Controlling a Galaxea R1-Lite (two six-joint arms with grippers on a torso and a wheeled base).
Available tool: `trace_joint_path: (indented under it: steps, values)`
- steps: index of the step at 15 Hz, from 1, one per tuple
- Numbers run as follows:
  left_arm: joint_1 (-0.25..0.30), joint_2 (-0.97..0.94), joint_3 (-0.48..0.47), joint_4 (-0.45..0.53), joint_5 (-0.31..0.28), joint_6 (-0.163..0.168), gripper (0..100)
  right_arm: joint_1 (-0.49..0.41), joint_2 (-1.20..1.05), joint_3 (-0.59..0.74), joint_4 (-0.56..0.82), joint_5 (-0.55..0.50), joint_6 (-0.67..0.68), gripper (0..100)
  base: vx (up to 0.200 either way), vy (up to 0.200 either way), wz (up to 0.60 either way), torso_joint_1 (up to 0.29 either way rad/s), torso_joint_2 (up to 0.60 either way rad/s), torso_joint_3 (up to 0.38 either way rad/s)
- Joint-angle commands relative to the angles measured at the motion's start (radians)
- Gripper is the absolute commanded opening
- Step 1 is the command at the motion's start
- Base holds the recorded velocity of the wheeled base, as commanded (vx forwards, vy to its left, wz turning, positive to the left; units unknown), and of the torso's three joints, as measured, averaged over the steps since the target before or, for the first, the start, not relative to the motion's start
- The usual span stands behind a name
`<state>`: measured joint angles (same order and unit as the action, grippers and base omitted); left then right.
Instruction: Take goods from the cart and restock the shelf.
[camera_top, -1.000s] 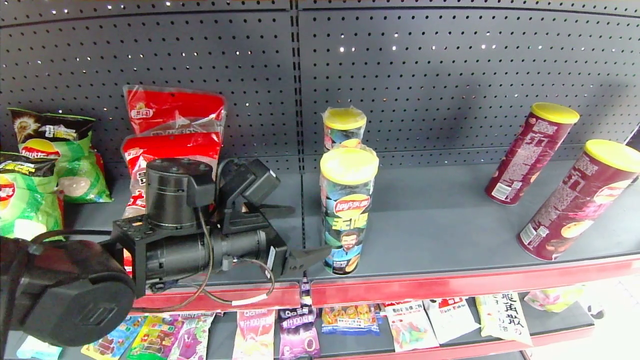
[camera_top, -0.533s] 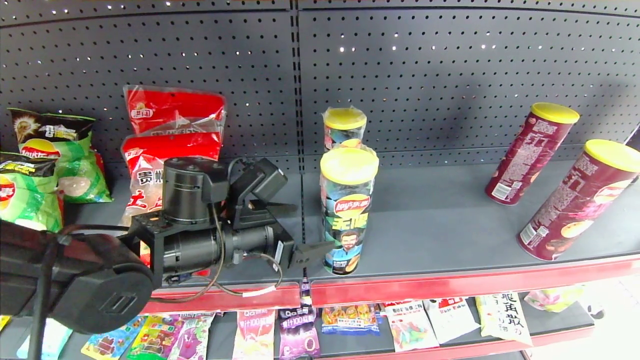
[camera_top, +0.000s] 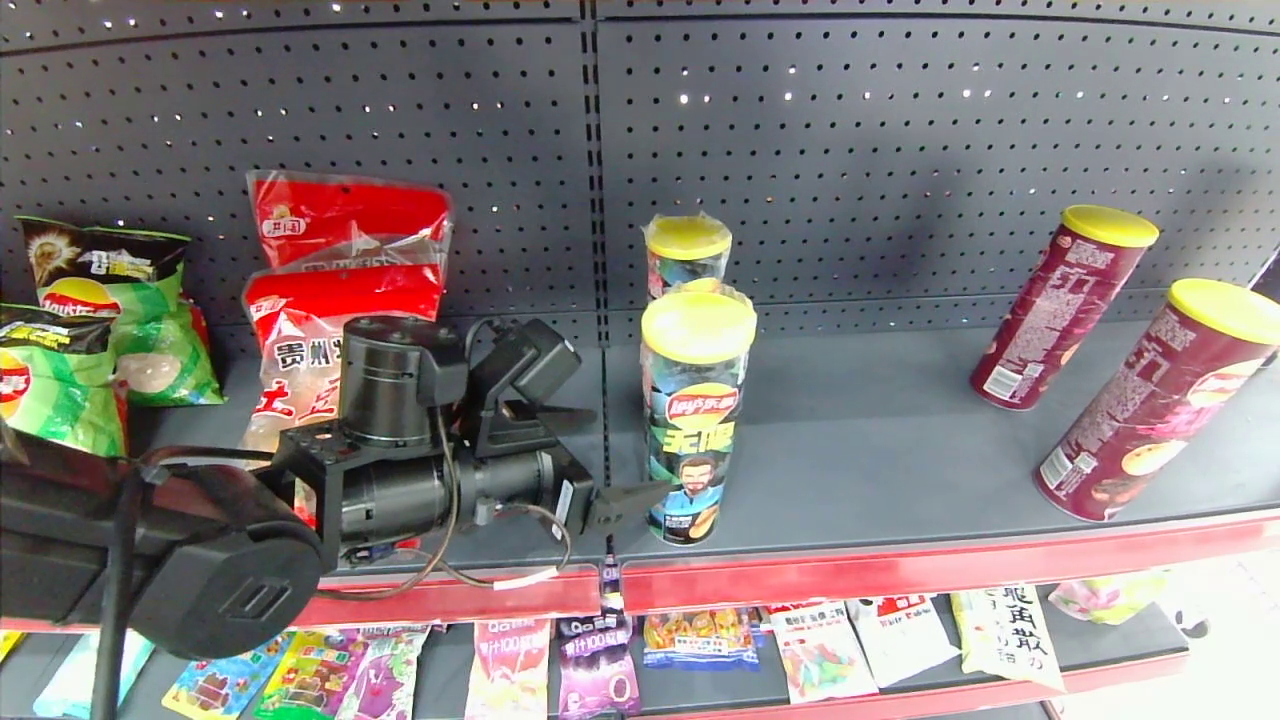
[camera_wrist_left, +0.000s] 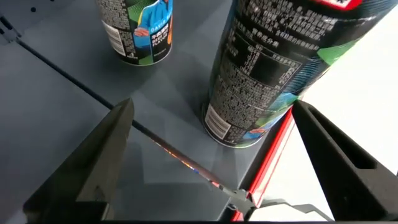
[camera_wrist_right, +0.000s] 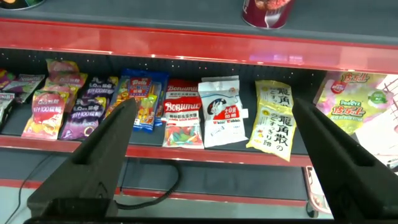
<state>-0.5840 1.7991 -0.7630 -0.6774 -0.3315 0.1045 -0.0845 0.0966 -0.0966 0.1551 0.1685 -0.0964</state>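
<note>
A chips can (camera_top: 693, 420) with a yellow lid stands near the front edge of the grey shelf (camera_top: 900, 440); a second, similar can (camera_top: 687, 255) stands behind it. My left gripper (camera_top: 605, 460) lies level with the front can's lower half, open, its fingertips at the can's left side and nothing clamped. In the left wrist view the front can (camera_wrist_left: 267, 68) stands just past the spread fingers (camera_wrist_left: 106, 168) of the left gripper (camera_wrist_left: 212, 112), with the rear can (camera_wrist_left: 140, 28) farther off. My right gripper (camera_wrist_right: 212, 106) hangs open below the shelf's red lip, facing the lower shelf.
Red snack bags (camera_top: 345, 260) and green chip bags (camera_top: 90, 330) lean against the pegboard at the left. Two maroon cans (camera_top: 1060, 305) (camera_top: 1160, 400) stand tilted at the right. Small packets (camera_wrist_right: 217, 112) line the lower shelf. Bare shelf lies between the cans.
My left arm's wrist has moved right, closer to the front can, while its fingertips barely moved and stayed open. The cans have kept their places.
</note>
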Motion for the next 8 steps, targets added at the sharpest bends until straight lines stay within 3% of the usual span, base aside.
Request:
trace_joint_path:
  steps: [1,8]
  values:
    - [0.001,0.000,0.008,-0.001,0.003,0.000,100,0.000,0.002,0.000,0.000,0.000,0.000,100,0.000,0.000,0.00,0.000,0.00,0.000]
    - [0.030,0.000,0.010,-0.001,0.014,0.001,100,0.000,0.002,0.000,0.000,0.000,-0.002,100,0.000,0.000,0.00,0.000,0.00,0.000]
